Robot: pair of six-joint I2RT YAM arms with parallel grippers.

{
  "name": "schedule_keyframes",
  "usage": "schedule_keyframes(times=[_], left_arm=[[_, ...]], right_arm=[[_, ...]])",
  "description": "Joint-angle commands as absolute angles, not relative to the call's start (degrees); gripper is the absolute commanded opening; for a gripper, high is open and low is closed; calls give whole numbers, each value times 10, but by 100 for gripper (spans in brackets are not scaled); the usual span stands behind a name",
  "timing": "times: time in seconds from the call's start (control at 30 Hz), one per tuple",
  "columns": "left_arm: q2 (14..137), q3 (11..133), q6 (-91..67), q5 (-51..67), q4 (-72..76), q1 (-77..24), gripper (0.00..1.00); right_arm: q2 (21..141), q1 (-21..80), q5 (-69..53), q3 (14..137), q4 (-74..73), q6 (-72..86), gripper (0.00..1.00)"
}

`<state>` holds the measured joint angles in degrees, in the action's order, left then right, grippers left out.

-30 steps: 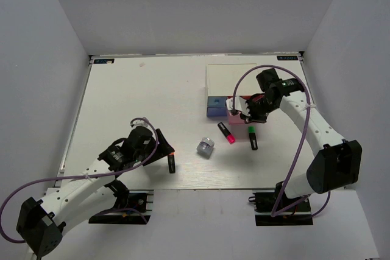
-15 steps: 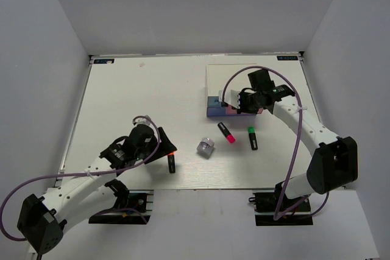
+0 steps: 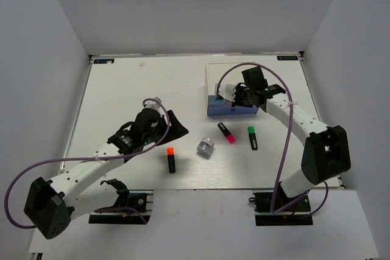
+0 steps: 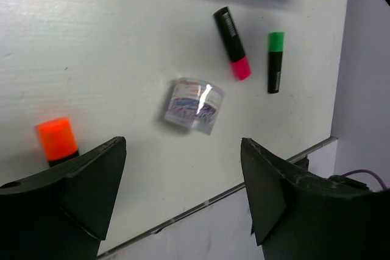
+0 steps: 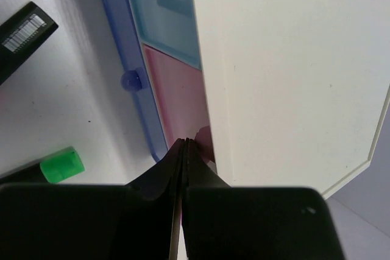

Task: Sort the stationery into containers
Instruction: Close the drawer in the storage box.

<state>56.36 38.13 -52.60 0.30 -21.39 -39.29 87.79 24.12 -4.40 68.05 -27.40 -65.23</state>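
Your left hand (image 3: 175, 128) hangs over the surface (image 3: 122, 89) left of centre, its fingers spread wide and holding nothing. In the left wrist view the two dark fingers (image 4: 91, 181) frame the loose stationery. The orange-capped marker (image 3: 171, 159) lies just below that hand, cap pointing away from the arm bases. To its right sits the small grey-silver round piece (image 3: 205, 147), alone and touching nothing. Next you have the pink-capped marker (image 3: 226, 133), lying at a slant, and then the green-capped marker (image 3: 251, 137), at an angle to it, the two close but apart. All three markers and the round piece are out on the surface, in front of the cabinet (image 3: 226, 77), not in any drawer. The blue drawer front (image 3: 219, 111) faces the markers. Your right hand (image 3: 235, 98) is at the cabinet's front edge. In the right wrist view its fingers (image 5: 173, 168) are clenched together, tips against the pink drawer (image 5: 177, 98), with nothing visible between them.
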Motion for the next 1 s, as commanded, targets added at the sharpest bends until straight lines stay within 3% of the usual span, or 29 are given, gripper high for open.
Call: schedule_keyframes(times=[0.0,0.07,0.1,0.2,0.23,0.27,0.3,0.4,0.47,0.5,0.57,0.6,0.63,0.67,0.83,0.97], left_arm=[[594,424,-500,26,-142,-396,85],[626,431,-494,50,-113,-396,74],[634,432,-489,57,-74,-396,57],[675,437,-489,83,21,-396,30],[688,437,-495,83,44,-396,27],[701,442,-503,91,65,-396,26],[735,442,-508,97,103,-396,26],[815,482,-532,142,152,-401,31],[857,523,-547,157,157,-401,41],[875,534,-571,169,157,-401,44],[916,549,-602,169,172,-406,55],[925,555,-630,162,180,-406,56],[932,555,-640,151,188,-406,56],[939,562,-649,132,188,-411,58],[960,590,-649,63,149,-425,60],[960,572,-643,-14,206,-442,60]], right_arm=[[881,240,-23,693,-217,-642,0],[870,238,-74,707,-276,-643,0],[862,238,-92,708,-289,-644,0],[790,239,-190,662,-328,-657,0],[777,238,-207,633,-314,-650,3],[751,237,-214,617,-302,-637,29],[725,239,-219,587,-289,-604,47],[692,235,-203,535,-237,-501,90],[680,229,-194,521,-229,-443,90],[669,228,-194,508,-219,-430,82],[652,217,-206,493,-219,-398,52],[643,216,-211,483,-216,-388,21],[636,214,-220,479,-214,-375,11],[630,209,-224,476,-213,-361,7],[601,195,-227,461,-200,-316,8],[593,187,-224,454,-192,-308,8]])
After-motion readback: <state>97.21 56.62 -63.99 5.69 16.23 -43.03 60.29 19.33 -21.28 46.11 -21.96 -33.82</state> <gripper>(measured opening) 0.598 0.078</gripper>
